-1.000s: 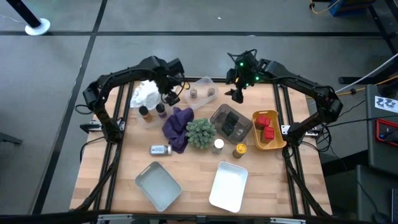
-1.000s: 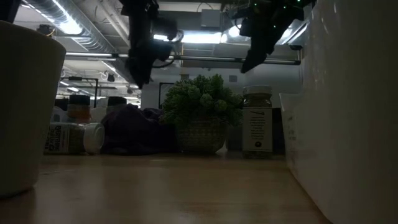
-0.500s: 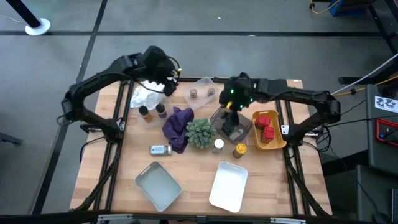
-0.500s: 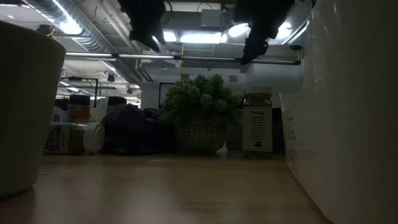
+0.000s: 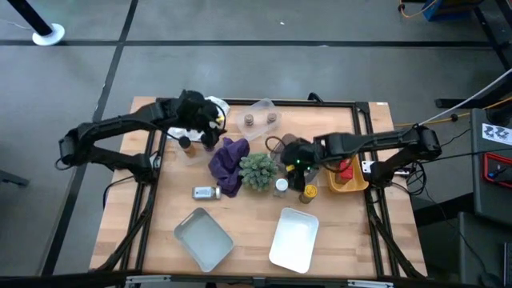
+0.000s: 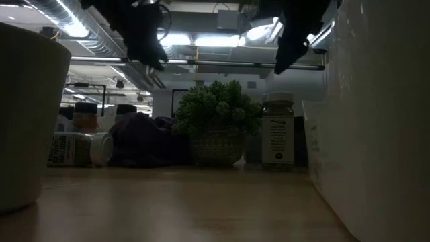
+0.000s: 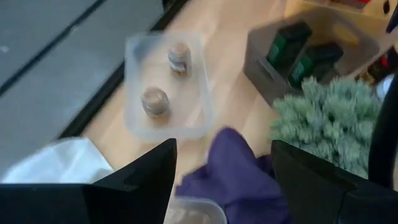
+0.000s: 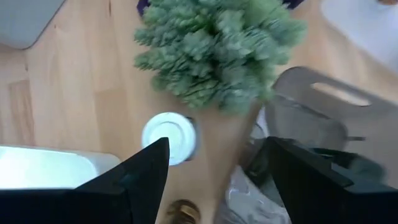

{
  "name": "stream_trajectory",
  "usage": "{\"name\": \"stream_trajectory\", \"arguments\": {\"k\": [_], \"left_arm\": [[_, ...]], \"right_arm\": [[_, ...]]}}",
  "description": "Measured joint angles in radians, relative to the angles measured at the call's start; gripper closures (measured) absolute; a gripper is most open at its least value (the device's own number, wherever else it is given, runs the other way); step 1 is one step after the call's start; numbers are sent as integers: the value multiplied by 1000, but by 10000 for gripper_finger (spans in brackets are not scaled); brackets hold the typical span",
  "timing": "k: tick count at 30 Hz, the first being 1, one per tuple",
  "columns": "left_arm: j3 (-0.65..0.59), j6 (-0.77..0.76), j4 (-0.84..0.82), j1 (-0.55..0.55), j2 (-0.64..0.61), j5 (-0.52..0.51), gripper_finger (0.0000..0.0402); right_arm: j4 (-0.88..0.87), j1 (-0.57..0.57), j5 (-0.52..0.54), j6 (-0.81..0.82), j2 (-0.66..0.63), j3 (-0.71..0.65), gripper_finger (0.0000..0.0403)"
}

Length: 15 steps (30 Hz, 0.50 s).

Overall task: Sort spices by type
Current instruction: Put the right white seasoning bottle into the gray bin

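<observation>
While left claw (image 5: pixel 210 130) retreated, right claw (image 5: pixel 292 166) reached white-capped jar (image 5: pixel 281 186); both apart, empty.

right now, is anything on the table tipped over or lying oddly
One clear jar lies on its side near the left of the purple cloth, while the white-capped jar by the plant stands upright. Nothing looks spilled.

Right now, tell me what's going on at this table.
Two robot arms are sorting spice jars into containers, and neither holds anything. The right gripper, open, hangs over the white-capped jar beside the green plant, next to the grey bin of dark green tins. The left gripper, open too, is above the purple cloth, near the clear tray holding two brown-capped jars. One jar lies on its side in front of the cloth.
</observation>
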Motion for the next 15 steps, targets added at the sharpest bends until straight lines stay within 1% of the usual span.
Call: {"name": "stream_trajectory", "arguments": {"k": [4,6,9,15], "left_arm": [[-67,-26,34,-33,0,0,157],[-91,-30,59,-50,2,0,157],[-128,-32,120,-73,2,0,157],[-145,-33,184,-115,2,0,157]], "right_arm": [[75,42,8,57,0,-55,136],[130,59,49,71,0,-81,136],[164,79,108,73,0,-119,136],[228,104,112,98,0,-169,136]]}}
